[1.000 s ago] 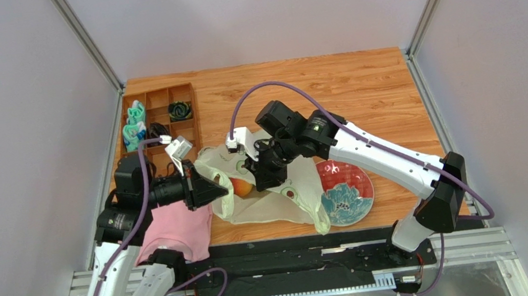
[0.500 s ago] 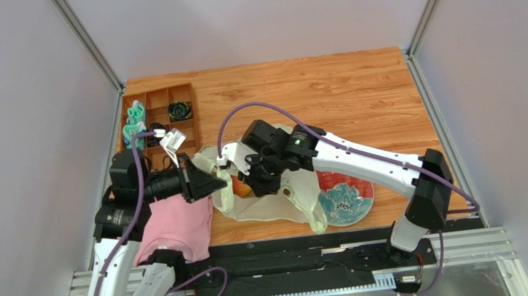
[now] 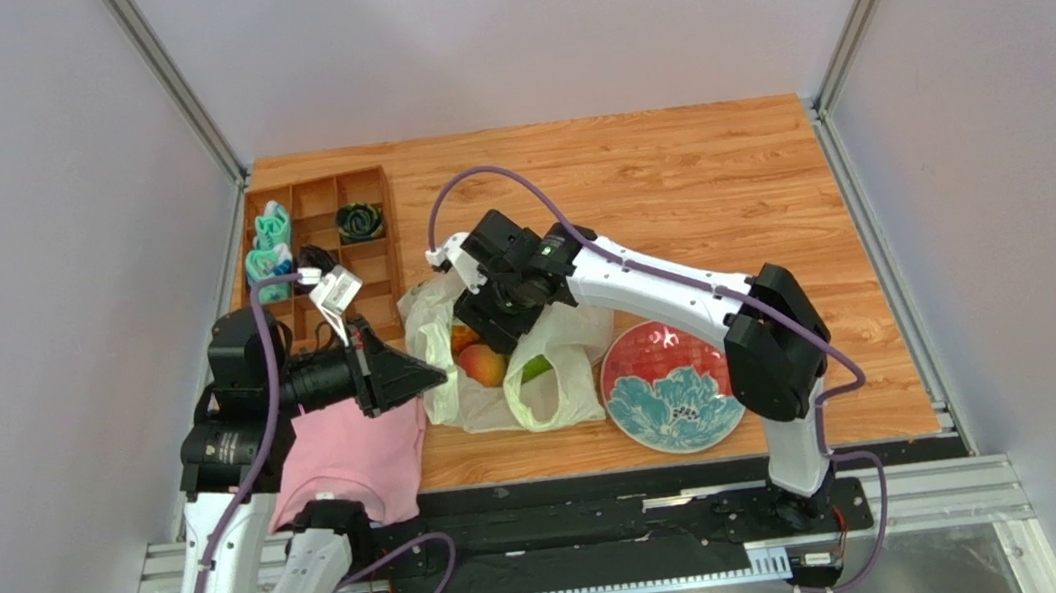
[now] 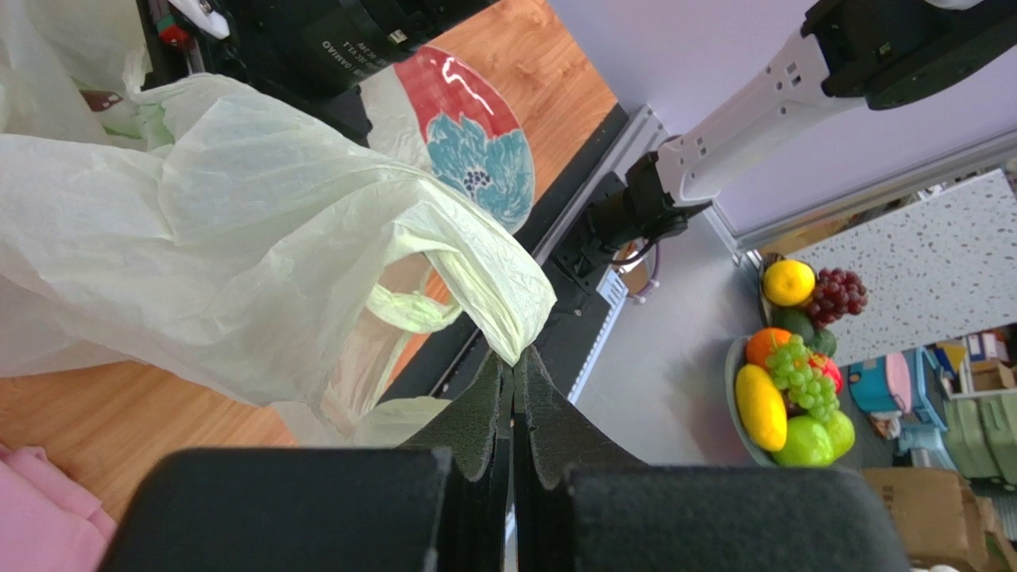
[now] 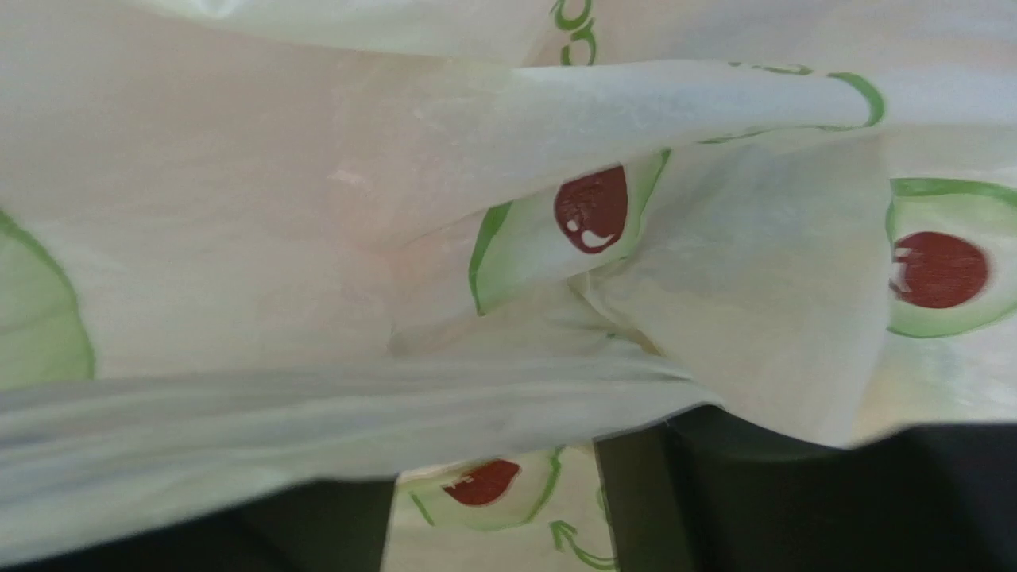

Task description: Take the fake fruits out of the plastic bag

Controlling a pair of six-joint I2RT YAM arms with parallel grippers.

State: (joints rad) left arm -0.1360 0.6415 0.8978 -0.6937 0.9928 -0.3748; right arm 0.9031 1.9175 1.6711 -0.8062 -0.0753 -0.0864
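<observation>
The plastic bag (image 3: 555,339) lies bunched on the wooden table, pale yellow-green with avocado prints (image 5: 591,209). In its mouth I can see fake fruits: an orange-red peach-like piece (image 3: 482,366) and a green piece (image 3: 536,371). My left gripper (image 3: 426,377) is shut on a twisted corner of the plastic bag (image 4: 239,227), pinched at the left gripper's tips (image 4: 516,364). My right gripper (image 3: 494,313) is down at the bag's top. Its dark fingers (image 5: 740,501) stand apart, with bag film draped over them and nothing clamped.
The red-and-teal flower plate (image 3: 674,385) lies right of the bag, also in the left wrist view as the plate (image 4: 466,131). A pink cloth (image 3: 358,461) lies under my left arm. A wooden compartment tray (image 3: 323,239) stands at the back left.
My right arm swung left and toward the back, and its jaws opened. The bag got bunched leftward, uncovering the plate. My left gripper kept its hold on the bag.
</observation>
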